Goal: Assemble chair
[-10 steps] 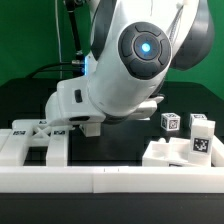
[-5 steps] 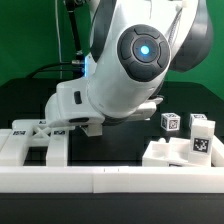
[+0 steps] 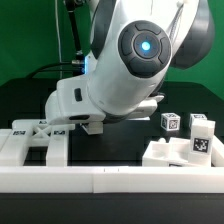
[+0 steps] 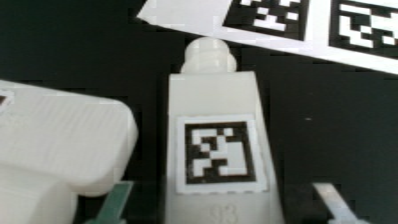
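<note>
In the exterior view the arm bends low over the black table, and its bulk hides most of the claw, though a white block end shows beneath it. A cluster of white chair parts lies toward the exterior view's left, close behind the long border wall at the table's front edge. More tagged blocks sit toward the exterior view's right, also near that wall. The middle of the table between them is bare.

The wrist view shows where the work is. A long chair leg lies flat on the table, tag up, with its rounded peg pointing at the marker board. The gripper straddles the leg's far end, jaws drawn in narrow, and I take it to be pinching the leg.

The hold is at one end, not the middle, so I'd worry that the leg droops or swivels when it is lifted. A chunky white piece lies just beside the leg, close to one finger, and a skewed lift could nudge it. The peg is near the board's edge and could catch there.
</note>
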`<action>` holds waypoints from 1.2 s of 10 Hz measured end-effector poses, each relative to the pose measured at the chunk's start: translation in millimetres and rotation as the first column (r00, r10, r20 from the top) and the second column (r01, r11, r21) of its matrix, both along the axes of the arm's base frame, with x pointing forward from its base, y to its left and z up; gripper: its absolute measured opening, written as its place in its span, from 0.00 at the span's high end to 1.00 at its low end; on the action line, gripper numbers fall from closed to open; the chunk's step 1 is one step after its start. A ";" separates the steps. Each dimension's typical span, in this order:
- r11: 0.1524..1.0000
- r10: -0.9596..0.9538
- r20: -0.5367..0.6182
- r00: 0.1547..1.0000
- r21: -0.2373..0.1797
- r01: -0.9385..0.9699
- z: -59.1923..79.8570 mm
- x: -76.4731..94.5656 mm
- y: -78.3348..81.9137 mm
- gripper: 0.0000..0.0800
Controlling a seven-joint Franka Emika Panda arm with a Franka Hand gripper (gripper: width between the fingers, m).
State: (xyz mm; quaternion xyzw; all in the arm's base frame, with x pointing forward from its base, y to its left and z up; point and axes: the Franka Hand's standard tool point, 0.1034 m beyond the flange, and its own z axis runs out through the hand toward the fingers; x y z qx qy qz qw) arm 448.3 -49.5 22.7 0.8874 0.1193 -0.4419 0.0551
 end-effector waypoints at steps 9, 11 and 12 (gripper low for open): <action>1.000 -0.004 0.162 0.987 0.013 0.002 47.7 38.1 13.9 0.64; 1.000 0.001 0.255 0.967 0.021 -0.007 63.4 54.9 24.3 0.64; 1.000 0.003 0.312 0.950 0.025 -0.011 70.5 67.5 29.4 0.64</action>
